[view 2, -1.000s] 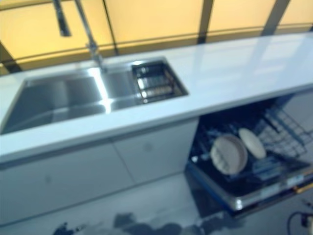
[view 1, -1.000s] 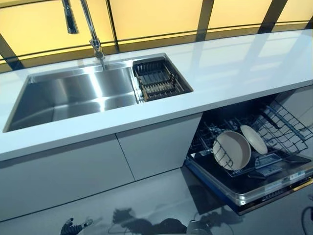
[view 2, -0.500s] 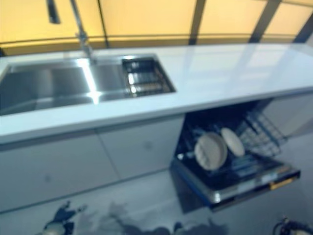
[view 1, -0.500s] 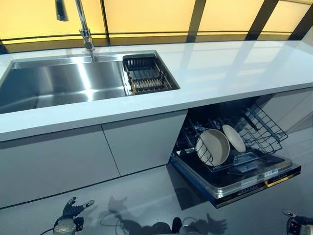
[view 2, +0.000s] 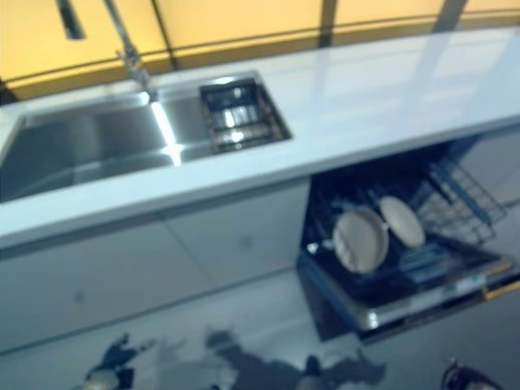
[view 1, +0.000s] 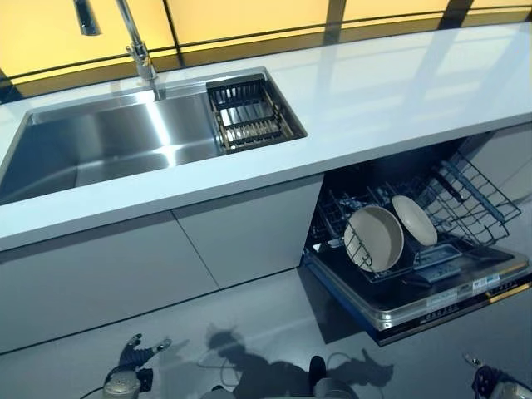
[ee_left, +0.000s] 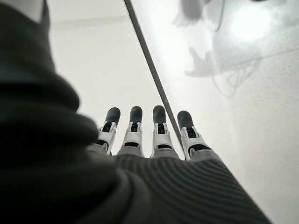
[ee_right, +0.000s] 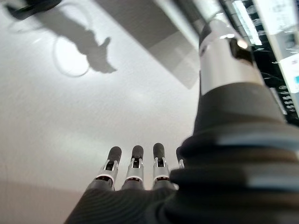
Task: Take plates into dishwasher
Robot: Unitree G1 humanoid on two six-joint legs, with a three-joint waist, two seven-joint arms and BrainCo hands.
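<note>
Two round cream plates stand on edge side by side in the dark wire lower rack (view 1: 465,199) of the open dishwasher (view 1: 432,291): the larger cream plate with a grey rim (view 1: 374,238) sits nearer the cabinets, the smaller cream plate (view 1: 414,219) just beside it, leaning toward the far side of the rack. The rack is pulled out over the lowered dishwasher door, below the long white countertop (view 1: 391,91). Set into that countertop are a wide stainless steel sink (view 1: 100,150) with a tall chrome tap (view 1: 133,41) behind it and a black wire drainer basket (view 1: 249,120) in the sink's end nearest the dishwasher.

Both hands hang low over the grey floor (view 1: 249,332), well apart from the plates. The left hand (ee_left: 145,140) shows its fingers straight and side by side, holding nothing. The right hand (ee_right: 135,172) also has its fingers straight in a row, empty, with the dishwasher's edge visible beyond it.
</note>
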